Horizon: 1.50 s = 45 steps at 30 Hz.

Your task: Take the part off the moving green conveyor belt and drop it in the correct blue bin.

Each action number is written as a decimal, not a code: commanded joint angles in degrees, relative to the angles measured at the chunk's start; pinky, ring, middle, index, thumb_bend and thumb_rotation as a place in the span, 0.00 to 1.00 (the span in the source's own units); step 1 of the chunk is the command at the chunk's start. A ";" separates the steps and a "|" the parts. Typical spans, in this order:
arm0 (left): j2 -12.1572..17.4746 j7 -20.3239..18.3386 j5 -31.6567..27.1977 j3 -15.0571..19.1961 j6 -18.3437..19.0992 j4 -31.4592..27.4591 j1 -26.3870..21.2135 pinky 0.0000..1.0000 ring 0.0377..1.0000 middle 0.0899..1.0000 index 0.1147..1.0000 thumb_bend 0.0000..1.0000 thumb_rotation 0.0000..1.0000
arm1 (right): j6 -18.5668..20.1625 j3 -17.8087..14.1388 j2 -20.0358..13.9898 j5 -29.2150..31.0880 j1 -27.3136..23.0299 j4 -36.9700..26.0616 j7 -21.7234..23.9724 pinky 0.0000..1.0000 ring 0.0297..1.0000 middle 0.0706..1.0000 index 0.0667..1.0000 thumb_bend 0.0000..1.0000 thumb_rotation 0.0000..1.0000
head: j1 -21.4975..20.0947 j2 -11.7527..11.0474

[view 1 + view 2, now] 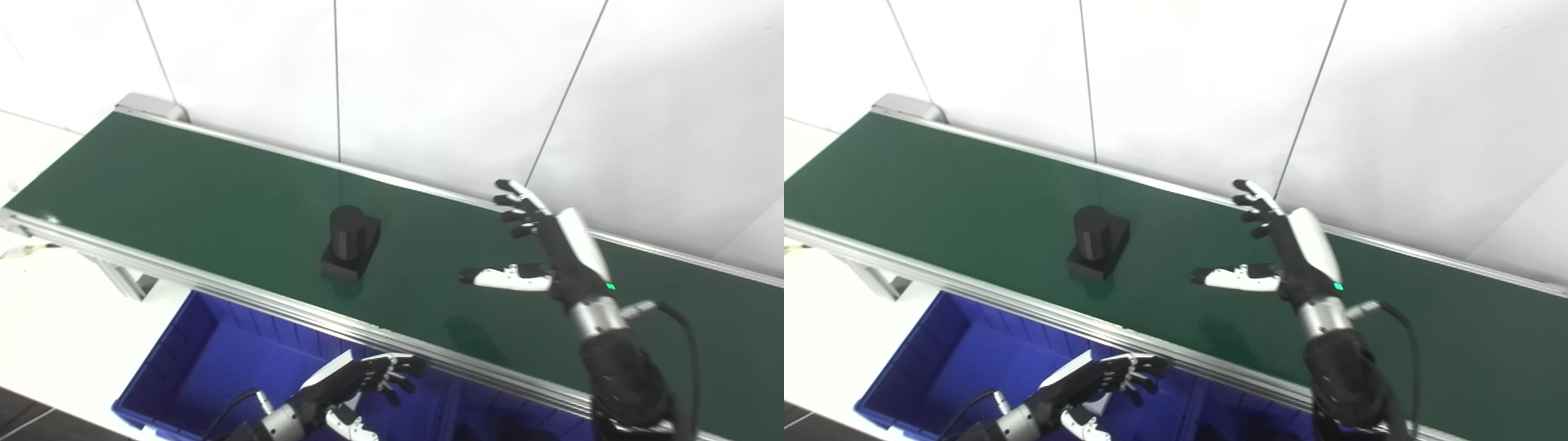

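1. The black part sits mid-belt on the green conveyor, apart from both hands.
2. It looks rigid and light (take the upright cylinder).
3. The right hand hovers spread and empty; the left hand waits empty, fingers loosely curled, above the blue bin.

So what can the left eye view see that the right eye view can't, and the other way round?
Only the left eye view shows a pale cable end at the left edge, under the belt frame. Only the right eye view takes in more of the belt's right stretch. Both share the black part on the green conveyor belt, the open right robot hand over the belt, the left robot hand above the blue bin.
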 commanded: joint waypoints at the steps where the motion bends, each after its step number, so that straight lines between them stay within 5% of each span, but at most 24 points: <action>1: 0.07 -0.15 -1.01 0.25 -2.03 -2.01 -0.32 0.61 0.73 0.81 0.82 1.00 0.33 | -2.67 0.95 0.97 -0.68 -3.42 0.54 -1.55 0.67 0.78 0.84 0.92 0.92 0.44 | -0.51 0.26; 16: 0.79 -0.59 -1.11 0.92 -2.03 -3.15 0.19 0.60 0.71 0.80 0.82 1.00 0.32 | -1.06 6.62 4.56 -3.57 -11.42 13.32 -2.75 0.72 0.86 0.91 0.94 0.96 0.44 | -7.59 1.54; 38: -0.42 -10.21 -4.80 8.41 -2.03 -1.64 0.77 0.64 0.77 0.83 0.84 1.00 0.29 | -4.48 9.65 10.23 -4.01 -16.40 29.41 -9.82 0.75 0.84 0.89 0.91 0.94 0.41 | -16.96 2.71; 45: -1.19 -13.41 -5.76 10.99 -2.03 -0.62 0.70 0.65 0.75 0.83 0.84 0.98 0.29 | -5.17 9.36 11.59 -2.32 -16.46 31.92 -11.18 0.66 0.76 0.84 0.86 0.82 0.24 | -17.43 2.97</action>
